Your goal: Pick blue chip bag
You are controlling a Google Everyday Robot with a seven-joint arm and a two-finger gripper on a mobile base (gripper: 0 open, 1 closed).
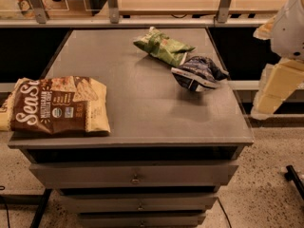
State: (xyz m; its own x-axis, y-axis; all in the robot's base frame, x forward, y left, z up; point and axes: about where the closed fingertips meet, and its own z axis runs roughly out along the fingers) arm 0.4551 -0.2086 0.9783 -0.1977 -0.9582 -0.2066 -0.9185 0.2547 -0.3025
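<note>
The blue chip bag is a small dark navy glossy bag with a white band along its near edge. It lies crumpled on the right rear part of the grey cabinet top, next to the green bag. The white body and cream fingers of my gripper show at the right edge, beside the cabinet and right of the blue bag. My gripper itself is partly in view.
A large brown-and-cream chip bag lies at the front left corner, overhanging the left edge. The cabinet has drawers below its top. A shelf with metal posts runs behind it. A dark bar lies on the floor at lower right.
</note>
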